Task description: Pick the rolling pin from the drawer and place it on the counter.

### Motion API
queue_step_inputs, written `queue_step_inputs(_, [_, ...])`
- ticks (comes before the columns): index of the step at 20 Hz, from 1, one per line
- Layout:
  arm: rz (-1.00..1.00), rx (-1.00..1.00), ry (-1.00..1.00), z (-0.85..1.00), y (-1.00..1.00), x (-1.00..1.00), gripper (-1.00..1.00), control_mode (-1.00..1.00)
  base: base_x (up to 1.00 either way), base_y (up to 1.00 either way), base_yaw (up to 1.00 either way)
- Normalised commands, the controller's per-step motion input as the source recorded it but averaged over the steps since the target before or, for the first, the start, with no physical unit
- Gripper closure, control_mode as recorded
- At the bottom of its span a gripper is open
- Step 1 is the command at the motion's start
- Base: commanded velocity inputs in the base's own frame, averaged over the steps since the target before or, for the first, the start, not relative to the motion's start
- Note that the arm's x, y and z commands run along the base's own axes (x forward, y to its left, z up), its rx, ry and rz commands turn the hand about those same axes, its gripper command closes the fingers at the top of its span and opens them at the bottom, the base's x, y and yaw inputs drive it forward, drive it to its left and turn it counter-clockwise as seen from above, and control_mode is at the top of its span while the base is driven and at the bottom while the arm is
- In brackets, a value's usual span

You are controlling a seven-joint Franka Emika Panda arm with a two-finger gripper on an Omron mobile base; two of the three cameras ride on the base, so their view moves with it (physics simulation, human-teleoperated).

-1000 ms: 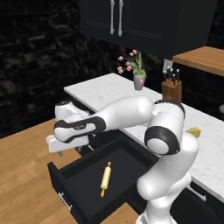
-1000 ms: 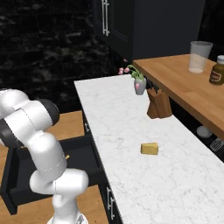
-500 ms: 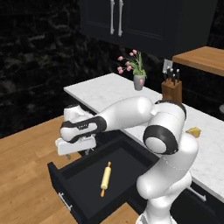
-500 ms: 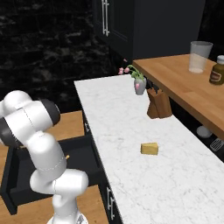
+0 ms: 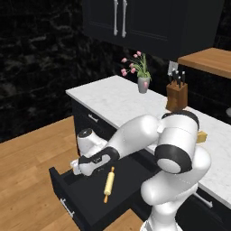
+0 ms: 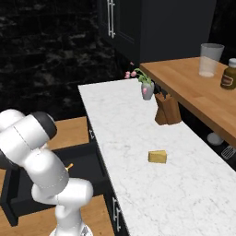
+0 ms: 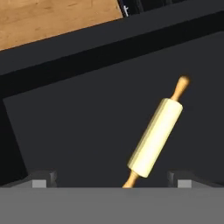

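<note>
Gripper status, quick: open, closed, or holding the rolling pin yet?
Gripper: open and empty, its fingertips spread wide above the rolling pin, which lies untouched on the floor of the drawer.

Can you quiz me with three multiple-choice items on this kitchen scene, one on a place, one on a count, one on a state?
1. Where does the rolling pin lie?
A. on the counter
B. on the floor of the drawer
C. on the wooden shelf

2. How many things stand or lie on the counter?
A. three
B. one
C. five

3. How is the drawer?
A. shut
B. taken out and set on the floor
C. pulled open

Answers:
1 B: the rolling pin rests flat inside the drawer, apart from the gripper above it.
2 A: the counter bears a flower vase, a knife block and a yellow wedge.
3 C: its dark inside shows, its front standing out from the cabinets.
</note>
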Motion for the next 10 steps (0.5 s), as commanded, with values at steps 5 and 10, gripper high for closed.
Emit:
queue_step_inputs(5, [0.0,0.0,-0.01,-0.46,-0.38,0.01,-1.0,-1.0,0.0,0.0,0.0])
queue_step_inputs(10, [-0.01,-0.01,0.02,-0.06,-0.37,0.0,-1.0,-1.0,0.0,0.0,0.0])
